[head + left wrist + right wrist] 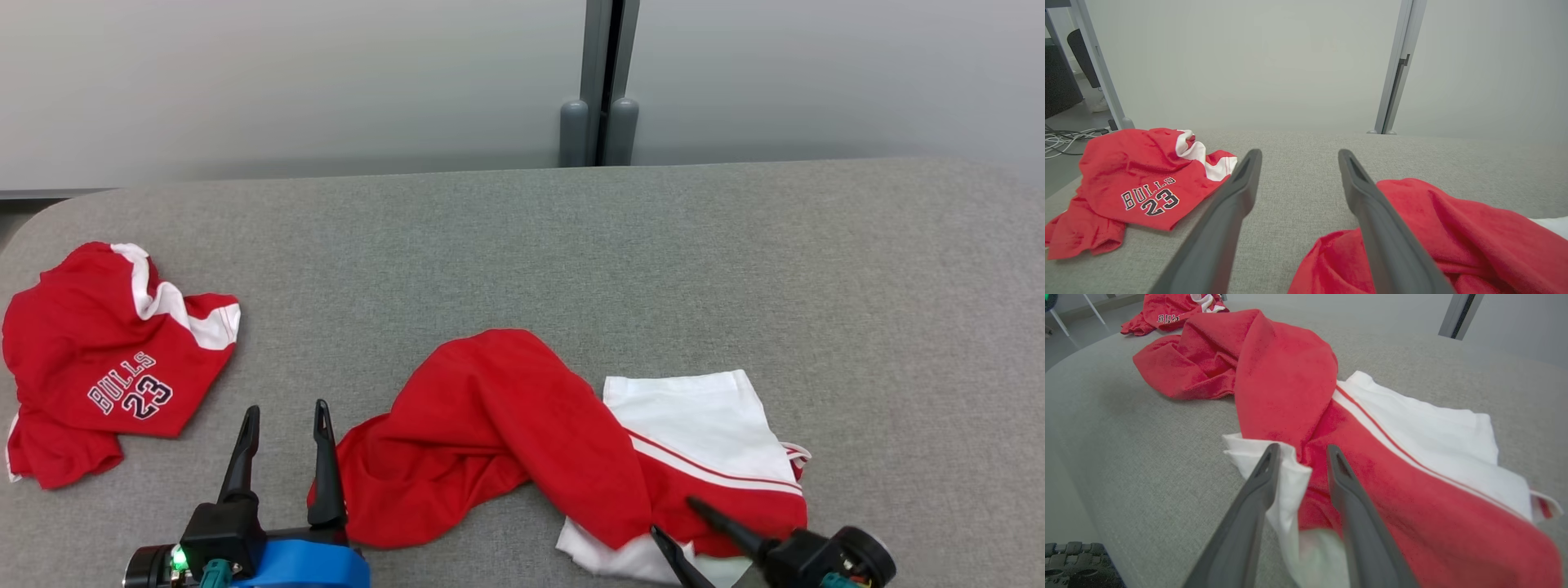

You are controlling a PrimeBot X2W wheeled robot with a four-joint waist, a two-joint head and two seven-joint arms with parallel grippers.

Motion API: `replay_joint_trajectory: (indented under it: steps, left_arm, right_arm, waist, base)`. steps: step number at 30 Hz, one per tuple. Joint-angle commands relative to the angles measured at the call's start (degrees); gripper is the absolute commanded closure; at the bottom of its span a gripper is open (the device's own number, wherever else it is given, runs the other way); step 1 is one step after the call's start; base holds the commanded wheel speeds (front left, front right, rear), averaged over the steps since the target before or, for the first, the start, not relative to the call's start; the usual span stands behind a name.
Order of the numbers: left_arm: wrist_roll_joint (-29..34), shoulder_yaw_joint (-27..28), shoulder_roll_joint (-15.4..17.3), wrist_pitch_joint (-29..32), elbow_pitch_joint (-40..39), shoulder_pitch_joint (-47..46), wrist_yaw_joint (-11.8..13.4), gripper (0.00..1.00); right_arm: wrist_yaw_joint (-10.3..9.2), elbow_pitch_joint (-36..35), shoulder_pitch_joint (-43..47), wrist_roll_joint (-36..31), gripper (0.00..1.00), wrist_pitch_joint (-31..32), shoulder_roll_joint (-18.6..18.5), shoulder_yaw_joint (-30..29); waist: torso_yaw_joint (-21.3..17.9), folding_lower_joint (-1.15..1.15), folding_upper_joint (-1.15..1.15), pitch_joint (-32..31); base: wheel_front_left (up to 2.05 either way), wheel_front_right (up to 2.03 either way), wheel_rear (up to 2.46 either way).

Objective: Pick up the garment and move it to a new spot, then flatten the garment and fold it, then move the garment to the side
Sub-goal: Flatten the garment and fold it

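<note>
The garment (506, 416), red with white panels and a thin red stripe, lies crumpled across the front middle of the grey padded table (735, 269). My right gripper (673, 514) sits low over its near right end. In the right wrist view the right gripper (1303, 447) has its jaws parted, with a loose white fold of the garment (1282, 375) lying between the fingers. My left gripper (286, 407) stands open just left of the garment's red end. In the left wrist view the left gripper (1300, 153) is empty, its right finger beside the garment (1453, 228).
A second red garment marked BULLS 23 (106, 367) lies bunched near the table's left edge, also seen as the Bulls garment (1139, 179) in the left wrist view. A grey post (600, 122) stands behind the table against the pale wall.
</note>
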Motion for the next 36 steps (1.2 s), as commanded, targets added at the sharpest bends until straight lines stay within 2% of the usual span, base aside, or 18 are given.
replay_joint_trajectory:
  steps: [1, 6, 15, 26, 36]
  left_arm:
    - [0.04, 0.34, -0.01, -0.03, -0.10, 0.24, -0.11, 0.00]
    - [0.45, 0.82, -0.01, -0.02, -0.13, 0.21, -0.39, 0.00]
    - [0.78, 0.85, -0.01, -0.03, -0.26, -0.21, -0.62, 0.00]
    - [1.29, 0.91, -0.01, -0.03, -0.36, -0.35, -0.80, 0.00]
    - [1.86, 0.69, -0.01, -0.03, -0.15, -1.26, -1.20, 0.00]
  right_arm:
    - [0.01, -1.73, 1.08, -0.31, 0.00, -0.18, 0.30, -1.84]
    - [0.01, -7.02, 1.95, -1.02, 0.00, -0.18, 0.65, -8.29]
    - [0.01, -6.16, 3.04, -0.74, 0.00, -0.18, 0.36, -15.72]
    - [0.01, -3.24, 8.32, 1.85, 0.00, -0.18, 2.15, -17.58]
    - [0.01, -0.37, 8.70, 4.46, 0.00, -0.18, 3.21, -17.62]
  waist:
    - [-0.32, 0.00, 0.01, -0.11]
    - [-1.06, 0.00, 0.01, -0.40]
    - [-1.41, 0.00, 0.01, -0.49]
    - [-1.32, 0.00, 0.01, 0.24]
    - [-1.22, 0.00, 0.01, 1.19]
  base:
    - [0.00, 0.00, 0.00]
    - [0.00, 0.00, 0.00]
    - [0.00, 0.00, 0.00]
    - [0.00, 0.00, 0.00]
    - [0.00, 0.00, 0.00]
